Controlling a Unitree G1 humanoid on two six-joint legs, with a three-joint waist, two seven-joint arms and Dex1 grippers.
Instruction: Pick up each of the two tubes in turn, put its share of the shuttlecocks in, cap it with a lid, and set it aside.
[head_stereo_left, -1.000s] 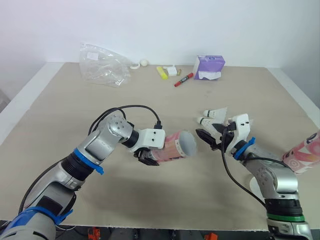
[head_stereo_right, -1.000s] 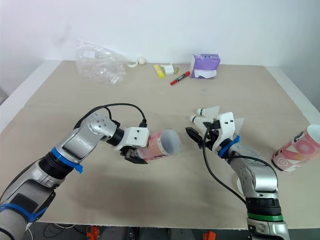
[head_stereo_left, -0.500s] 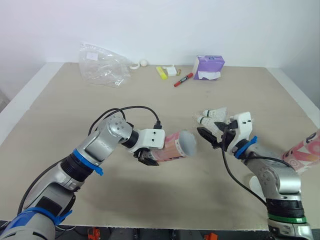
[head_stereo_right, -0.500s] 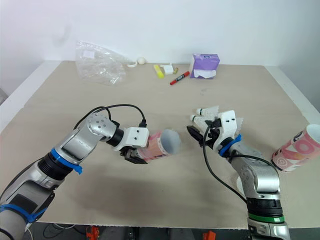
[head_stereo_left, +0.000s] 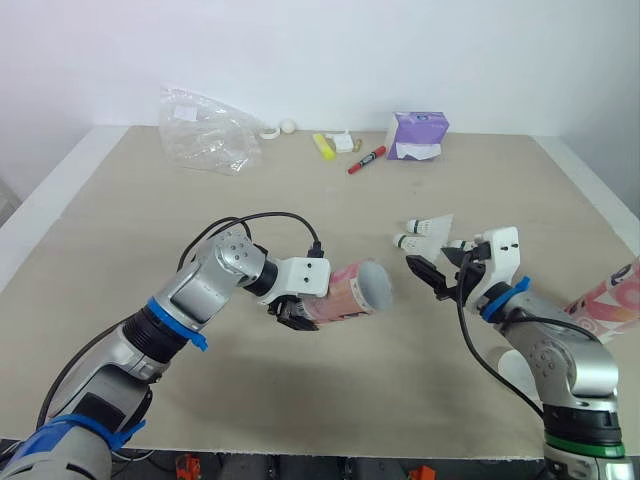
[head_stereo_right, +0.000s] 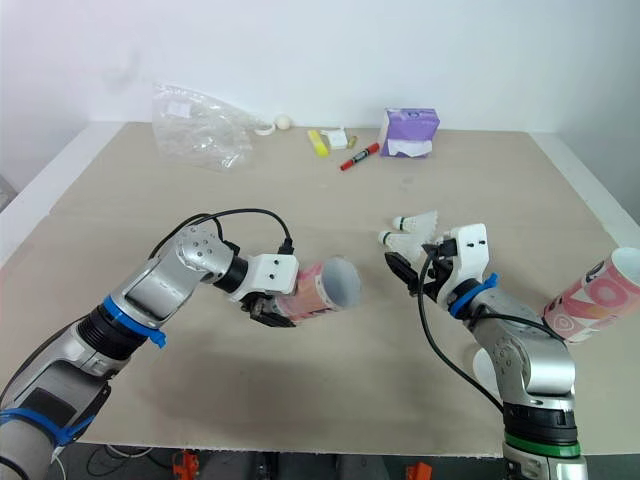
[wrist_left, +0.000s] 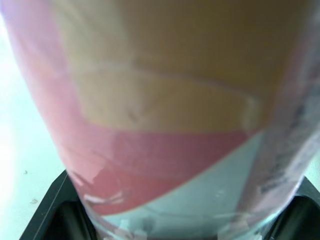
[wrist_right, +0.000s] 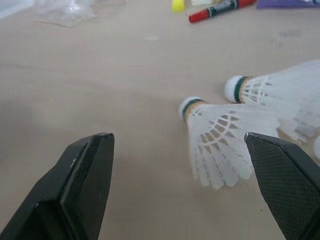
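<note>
above the table (head_stereo_left: 120, 230) middle, the left gripper (head_stereo_left: 292, 312), forearm bent inward, clamps a pink tube (head_stereo_left: 350, 290) tilted, mouth raised toward the right gripper (wrist_right: 178, 136); its print is too blurred to read. the right gripper hovers wide open, empty, beside two shuttlecocks (wrist_right: 215, 140). a second tube (head_stereo_right: 595, 300) stands upright at the right edge.

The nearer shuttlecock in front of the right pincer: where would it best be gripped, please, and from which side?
Probably the banded neck behind the cork of the nearer shuttlecock, from above, the open right pincer straddling it: it lies on its side and its feather skirt flares wide.
</note>
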